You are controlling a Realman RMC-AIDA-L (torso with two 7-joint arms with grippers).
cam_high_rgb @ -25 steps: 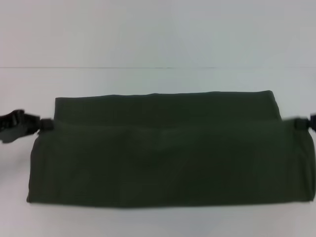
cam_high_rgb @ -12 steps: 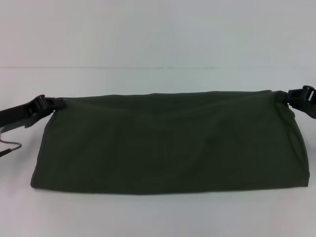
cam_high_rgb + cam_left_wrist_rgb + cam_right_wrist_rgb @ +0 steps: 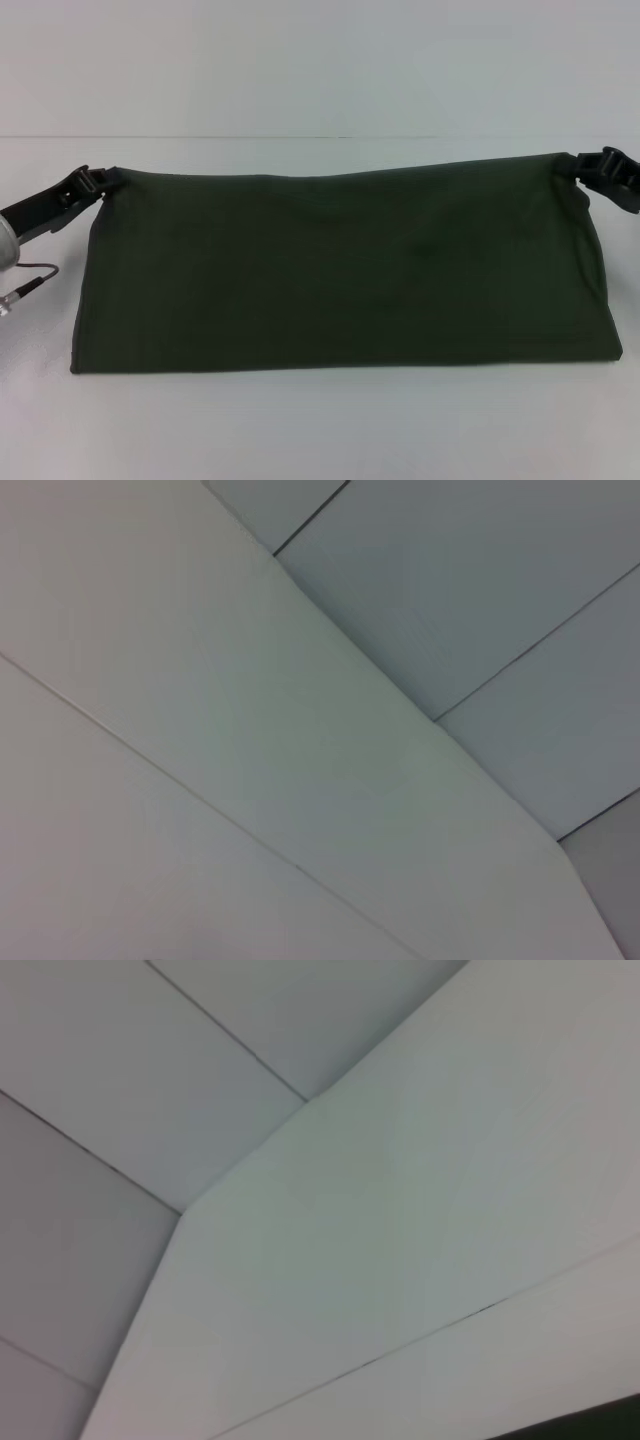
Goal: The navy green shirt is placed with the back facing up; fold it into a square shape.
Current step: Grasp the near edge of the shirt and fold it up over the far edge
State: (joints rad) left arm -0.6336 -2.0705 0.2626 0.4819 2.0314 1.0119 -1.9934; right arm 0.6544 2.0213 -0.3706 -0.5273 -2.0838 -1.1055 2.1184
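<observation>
The navy green shirt (image 3: 340, 270) lies on the white table as a wide dark olive band, folded over on itself, with its plain side up. My left gripper (image 3: 98, 181) is shut on the shirt's far left corner. My right gripper (image 3: 578, 167) is shut on its far right corner. Both hold the far edge stretched between them, near the table's back. A dark sliver of the shirt (image 3: 590, 1425) shows in the right wrist view. The left wrist view shows only bare table, the wall and what lies beyond it.
The white table (image 3: 320, 440) runs all around the shirt and meets a white wall (image 3: 320, 70) at the back. A thin cable (image 3: 28, 280) hangs by my left arm at the left edge.
Both grippers have carried the shirt's held edge away from me, over the layer beneath. The far strip that showed a second ago is now covered, and the band looks taller and flatter.
</observation>
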